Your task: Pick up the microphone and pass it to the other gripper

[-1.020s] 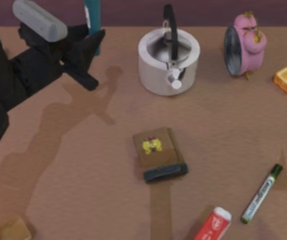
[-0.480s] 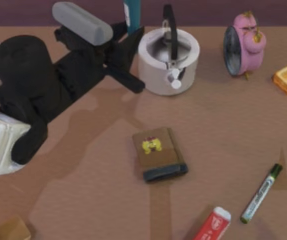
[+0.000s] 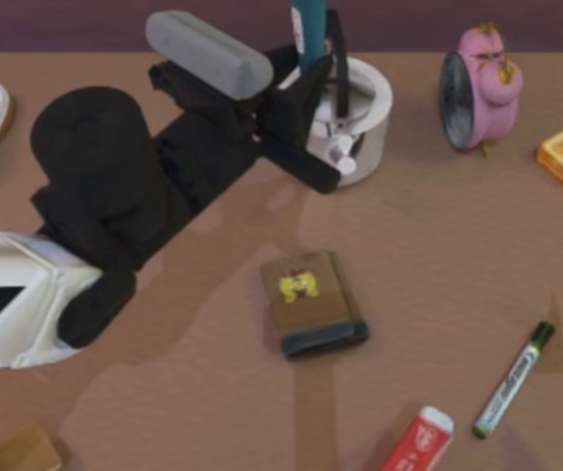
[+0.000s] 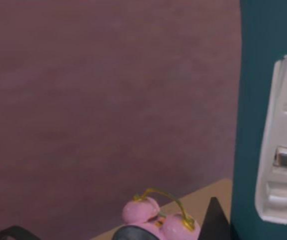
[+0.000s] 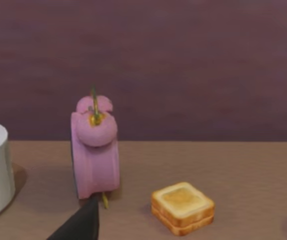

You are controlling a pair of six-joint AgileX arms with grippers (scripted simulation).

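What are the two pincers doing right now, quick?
Left pincer: shut on the microphone, held up over the kettle.
Right pincer: one dark fingertip shows in the right wrist view; open or shut cannot be told.

The counter [image 3: 438, 245] looks like matt brown wood with a faint grain. The microphone [image 3: 308, 29] has a smooth teal plastic handle, and its switch [image 4: 279, 165] is glossy white plastic with a small grey metallic slider. The left tool [image 3: 306, 108] is matt black plastic, topped by a smooth grey cylinder [image 3: 208, 54]; the arm's link [image 3: 22, 309] is smooth white. The kettle [image 3: 365, 103] has a matt white shell and a shiny metal inside. The alarm clock [image 3: 483, 83] is glossy pink plastic with brass-like trim. The toast [image 5: 182, 207] looks rough and browned. The marker pen [image 3: 512, 381] is smooth white plastic with a green cap.
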